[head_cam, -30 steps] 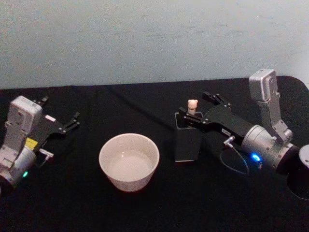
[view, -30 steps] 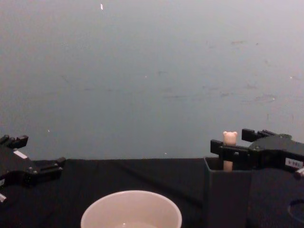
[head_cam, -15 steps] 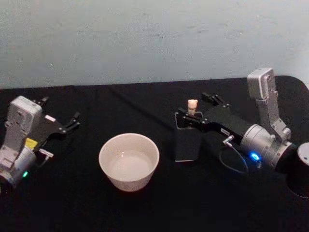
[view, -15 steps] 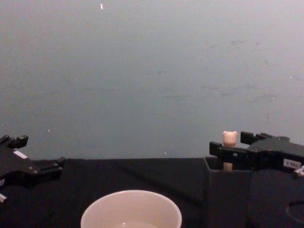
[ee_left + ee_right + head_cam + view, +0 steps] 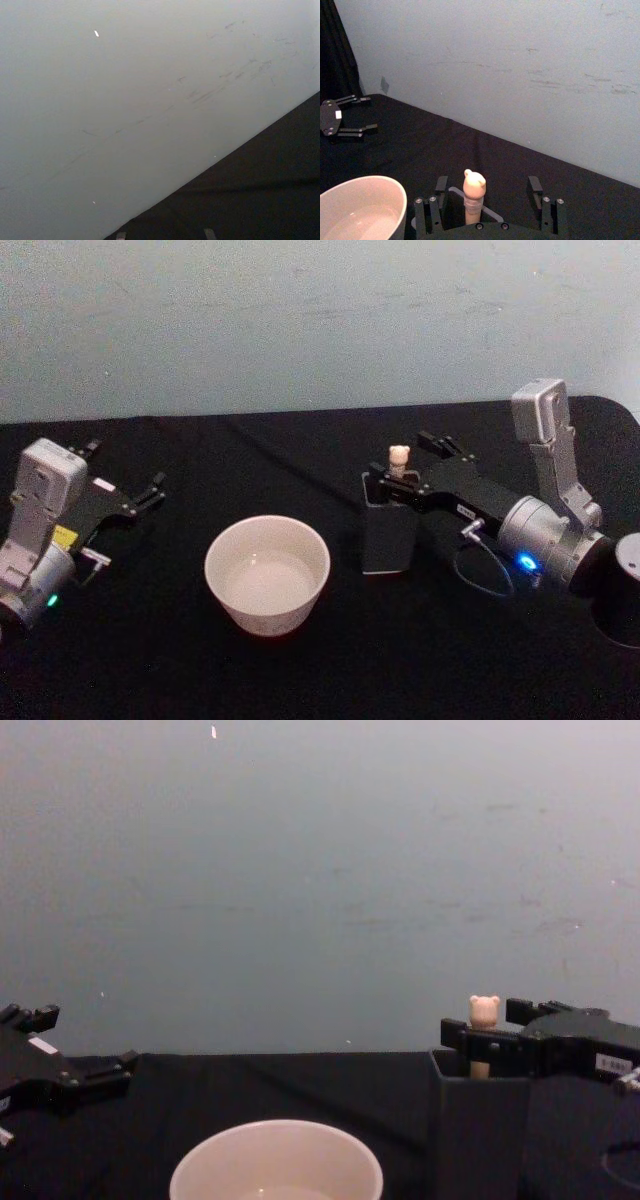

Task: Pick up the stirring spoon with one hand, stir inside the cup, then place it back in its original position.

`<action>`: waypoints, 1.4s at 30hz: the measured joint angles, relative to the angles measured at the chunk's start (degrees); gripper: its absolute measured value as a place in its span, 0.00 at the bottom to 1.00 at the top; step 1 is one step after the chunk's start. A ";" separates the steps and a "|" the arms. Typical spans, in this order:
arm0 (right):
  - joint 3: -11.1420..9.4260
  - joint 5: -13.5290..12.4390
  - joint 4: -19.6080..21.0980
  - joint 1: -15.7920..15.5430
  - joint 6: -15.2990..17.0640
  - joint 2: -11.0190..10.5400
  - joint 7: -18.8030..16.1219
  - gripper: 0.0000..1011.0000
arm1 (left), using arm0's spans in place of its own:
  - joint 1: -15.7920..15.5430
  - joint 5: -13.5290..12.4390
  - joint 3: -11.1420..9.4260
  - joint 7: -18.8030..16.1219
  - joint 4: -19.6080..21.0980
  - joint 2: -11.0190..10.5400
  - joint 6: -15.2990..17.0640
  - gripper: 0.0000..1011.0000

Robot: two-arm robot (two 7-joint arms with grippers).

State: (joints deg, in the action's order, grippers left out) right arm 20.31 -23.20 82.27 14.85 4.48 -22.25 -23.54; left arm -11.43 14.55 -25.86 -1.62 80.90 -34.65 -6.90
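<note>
Above the black cloth (image 5: 330, 670) is the idle left gripper (image 5: 125, 468), fingers spread, well apart from the cup (image 5: 267, 575) on its right. Farther right, the right gripper (image 5: 487, 187) hangs released over the dark holder (image 5: 388, 540). Its 2 fingers flank, without touching, the upright stirring spoon (image 5: 399, 458) inside.

My chest camera: right gripper at the spoon in its holder.
At the lower right I see the right gripper (image 5: 480, 1023) coming in from the frame edge. Its fingers are apart, and one crosses in front of the handle of the spoon (image 5: 484, 1011), whose bear head stands upright above the dark holder (image 5: 478, 1140). The cup (image 5: 276, 1160) sits at bottom centre. The left gripper (image 5: 88, 1040) is at lower left, fingers spread, well apart from the cup.
</note>
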 joint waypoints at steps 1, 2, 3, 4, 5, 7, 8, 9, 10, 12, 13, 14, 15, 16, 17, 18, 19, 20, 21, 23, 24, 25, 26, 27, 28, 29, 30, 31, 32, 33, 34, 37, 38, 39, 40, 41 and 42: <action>0.00 0.00 0.00 0.00 0.00 0.00 0.00 0.99 | 0.00 0.00 0.00 0.00 0.00 0.00 0.00 0.99; 0.01 0.00 0.00 0.00 -0.03 -0.01 0.01 0.99 | 0.00 0.00 0.00 0.00 0.00 0.00 0.00 0.99; 0.01 0.00 0.00 0.00 -0.04 -0.01 0.01 0.99 | 0.00 0.00 0.00 0.00 0.00 0.00 0.00 0.99; 0.02 0.01 0.00 -0.01 -0.06 -0.01 0.02 0.99 | 0.00 0.00 0.00 0.00 0.00 0.00 0.00 0.99; 0.02 0.01 0.00 -0.01 -0.07 -0.01 0.02 0.99 | 0.00 0.00 0.00 0.00 0.00 0.00 0.00 0.99; 0.02 0.01 0.00 -0.02 -0.09 -0.01 0.02 0.99 | 0.00 0.00 0.00 0.00 0.00 0.00 0.00 0.99; 0.03 0.02 0.00 -0.03 -0.10 -0.01 0.03 0.99 | 0.00 0.00 0.00 0.00 0.00 0.00 0.00 0.99; 0.03 0.02 0.00 -0.03 -0.11 -0.01 0.02 0.99 | 0.00 0.00 0.00 0.00 0.00 0.00 0.00 0.99; 0.03 0.02 0.00 -0.03 -0.12 -0.01 0.02 0.99 | 0.00 0.00 0.00 0.00 0.00 0.00 0.00 0.99; 0.03 0.02 0.01 -0.04 -0.13 -0.01 0.03 0.99 | 0.00 0.00 0.00 0.00 0.00 0.00 0.00 0.99; 0.02 0.03 0.01 -0.05 -0.14 -0.01 0.03 0.98 | 0.00 0.00 0.00 0.00 0.00 0.00 0.00 0.99; 0.03 0.03 0.01 -0.05 -0.14 -0.01 0.02 0.97 | 0.00 0.00 0.00 0.00 0.00 0.00 0.00 0.99; 0.03 0.03 0.02 -0.06 -0.14 -0.01 0.03 0.95 | 0.00 0.00 0.00 0.00 0.00 0.00 0.00 0.99; 0.03 0.03 0.02 -0.06 -0.15 -0.02 0.03 0.92 | 0.00 0.00 0.00 0.00 0.00 0.00 0.00 0.99; 0.03 0.04 0.03 -0.07 -0.16 -0.01 0.03 0.89 | 0.00 0.00 0.00 0.00 0.00 0.00 0.00 0.99; 0.03 0.04 0.03 -0.07 -0.17 -0.01 0.03 0.86 | 0.00 0.00 0.00 0.00 0.00 0.00 0.00 0.99; 0.03 0.04 0.04 -0.08 -0.17 -0.01 0.02 0.85 | 0.00 0.00 0.00 0.00 0.00 0.00 0.00 0.99; 0.03 0.04 0.04 -0.07 -0.17 -0.01 0.03 0.83 | 0.00 0.00 0.00 0.00 0.00 0.00 0.00 0.99; 0.03 0.05 0.05 -0.08 -0.18 -0.01 0.03 0.78 | 0.00 0.00 0.00 0.00 0.00 0.00 0.00 0.99; 0.03 0.05 0.06 -0.08 -0.19 -0.01 0.03 0.73 | 0.00 0.00 0.00 0.00 0.00 0.00 0.00 0.99; 0.03 0.05 0.07 -0.08 -0.19 -0.01 0.03 0.73 | 0.00 0.00 0.00 0.00 0.00 0.00 0.00 0.99; 0.03 0.06 0.07 -0.07 -0.20 -0.01 0.03 0.69 | 0.00 0.00 0.00 0.00 0.00 0.00 0.00 0.99; 0.03 0.06 0.07 -0.08 -0.20 -0.01 0.03 0.65 | 0.00 0.00 0.00 0.00 0.00 0.00 0.00 0.99; 0.03 0.07 0.07 -0.08 -0.21 -0.01 0.03 0.63 | 0.00 0.00 0.00 0.00 0.00 0.00 0.00 0.99; 0.03 0.07 0.07 -0.08 -0.22 -0.01 0.03 0.59 | 0.00 0.00 0.00 0.00 0.00 0.00 0.00 0.99; 0.03 0.07 0.07 -0.08 -0.22 -0.01 0.03 0.53 | 0.00 0.00 0.00 0.00 0.00 0.00 0.00 0.99; 0.03 0.07 0.07 -0.08 -0.23 -0.01 0.03 0.51 | 0.00 0.00 0.00 0.00 0.00 0.00 0.00 0.99; 0.03 0.06 0.08 -0.08 -0.23 -0.01 0.03 0.49 | 0.00 0.00 0.00 0.00 0.00 0.00 0.00 0.99; 0.03 0.07 0.08 -0.08 -0.23 -0.01 0.03 0.47 | 0.01 0.00 0.00 0.00 0.00 0.00 0.00 0.99; 0.03 0.07 0.07 -0.08 -0.24 -0.01 0.03 0.43 | 0.00 0.00 0.00 0.00 0.00 0.00 0.00 0.99; 0.03 0.07 0.07 -0.08 -0.24 -0.01 0.03 0.39 | 0.00 0.00 0.00 0.00 0.00 0.00 0.00 0.99; 0.03 0.07 0.08 -0.08 -0.24 -0.01 0.03 0.28 | 0.00 0.00 0.00 0.00 0.00 0.00 0.00 0.99; 0.03 0.07 0.08 -0.08 -0.24 -0.02 0.03 0.27 | 0.00 0.00 0.00 0.00 0.00 0.00 0.00 0.99; 0.03 0.06 0.08 -0.08 -0.24 -0.01 0.03 0.25 | 0.00 0.00 0.00 0.00 0.00 0.00 0.00 0.99; 0.03 0.06 0.08 -0.08 -0.24 -0.01 0.03 0.22 | 0.00 0.00 0.00 0.00 0.00 0.00 0.00 0.99; 0.03 0.06 0.07 -0.08 -0.24 -0.01 0.03 0.21 | 0.00 0.00 0.00 0.00 0.00 0.00 0.00 0.99; 0.03 0.06 0.07 -0.08 -0.24 -0.01 0.03 0.21 | 0.00 0.00 0.00 0.00 0.00 0.00 0.00 0.99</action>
State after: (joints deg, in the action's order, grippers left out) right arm 20.34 -23.14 82.34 14.77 4.24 -22.26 -23.51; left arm -11.43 14.55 -25.86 -1.62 80.90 -34.64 -6.91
